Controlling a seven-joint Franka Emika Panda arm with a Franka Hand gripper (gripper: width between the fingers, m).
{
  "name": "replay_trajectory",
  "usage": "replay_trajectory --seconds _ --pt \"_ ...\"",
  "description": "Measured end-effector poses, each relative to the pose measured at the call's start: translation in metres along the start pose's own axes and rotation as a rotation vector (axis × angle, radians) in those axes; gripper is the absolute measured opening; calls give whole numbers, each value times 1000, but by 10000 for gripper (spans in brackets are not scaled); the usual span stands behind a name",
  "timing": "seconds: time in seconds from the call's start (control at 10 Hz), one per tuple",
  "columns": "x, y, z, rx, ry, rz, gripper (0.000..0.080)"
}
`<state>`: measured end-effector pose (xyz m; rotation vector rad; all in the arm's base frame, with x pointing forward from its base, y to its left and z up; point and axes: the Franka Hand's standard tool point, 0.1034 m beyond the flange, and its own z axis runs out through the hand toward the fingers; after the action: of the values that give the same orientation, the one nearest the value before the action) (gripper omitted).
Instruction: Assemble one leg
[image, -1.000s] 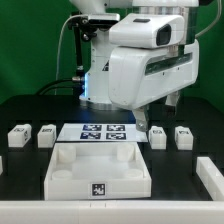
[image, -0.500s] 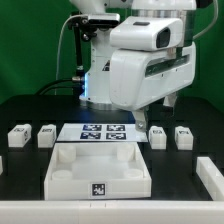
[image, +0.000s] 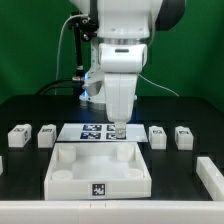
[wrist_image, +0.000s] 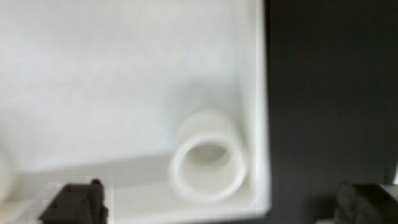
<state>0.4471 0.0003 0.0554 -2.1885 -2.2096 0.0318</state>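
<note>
Several legs stand on the black table: two on the exterior view's left (image: 18, 135) (image: 46, 133) and two on its right (image: 157, 135) (image: 183, 135), each a small white block with a tag. My gripper (image: 118, 131) points straight down over the back edge of the large flat white piece (image: 100, 172), next to the marker board (image: 103, 131). In the wrist view the gripper (wrist_image: 224, 205) is open and empty. Its dark fingertips (wrist_image: 75, 203) stand wide apart on either side of a round corner socket (wrist_image: 210, 165) of the white piece (wrist_image: 107, 90). No leg shows in the wrist view.
A white part (image: 210, 175) lies at the exterior view's right edge and another shows at its left edge (image: 2, 165). The robot base and cables (image: 80, 80) stand behind the marker board.
The arm has swung round and lowered. The bulky wrist that filled the upper right now hangs vertically, with the gripper down over the back of the large white piece.
</note>
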Motion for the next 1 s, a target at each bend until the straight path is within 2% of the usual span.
replay_trajectory --seconds 0.4,0.6,0.7,0.8,1.0 --pt "-40 -5 42 40 27 -44 650" --pt "-41 -3 46 43 29 -36 650" --pt "-41 -3 46 44 29 -35 510" --pt "-42 -3 46 44 29 -35 510" --pt "-42 -4 47 45 29 -34 237"
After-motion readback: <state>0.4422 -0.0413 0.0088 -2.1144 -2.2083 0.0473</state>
